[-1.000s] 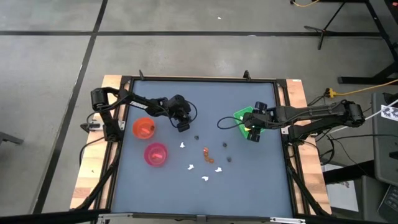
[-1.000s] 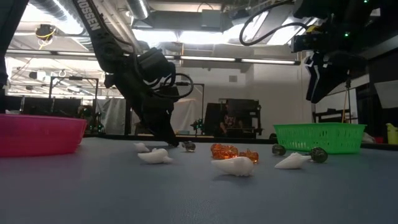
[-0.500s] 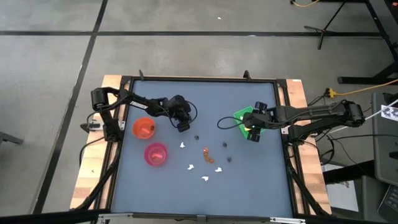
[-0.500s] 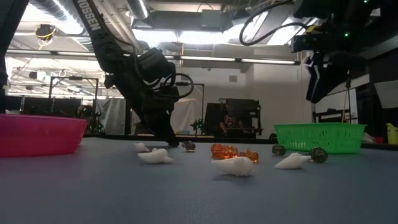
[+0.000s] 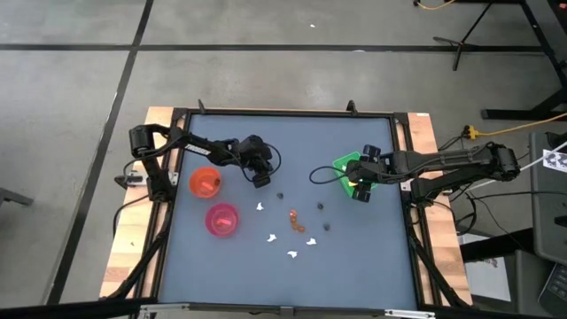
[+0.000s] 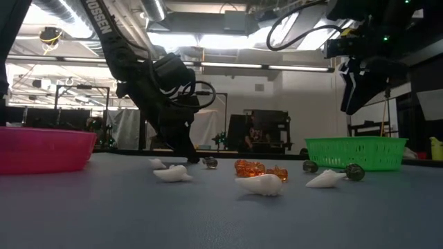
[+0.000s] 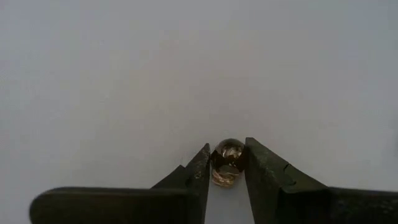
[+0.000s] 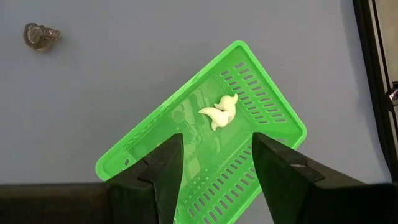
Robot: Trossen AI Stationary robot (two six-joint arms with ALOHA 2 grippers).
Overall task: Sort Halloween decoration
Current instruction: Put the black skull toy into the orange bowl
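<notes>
Pinching dark roundish piece [image 7: 227,163] – left hand [image 7: 225,167] on table; right hand [image 8: 212,163] wide over green tray [image 8: 261,109].

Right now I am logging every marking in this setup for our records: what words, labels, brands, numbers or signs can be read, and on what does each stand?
"OSSEN", white capitals running down the dark robot arm in the low view; the start of the word is cut off by the picture's edge.
A black-and-white patterned square tag at the high view's right edge: too small to read.
Nothing else legible.
</notes>
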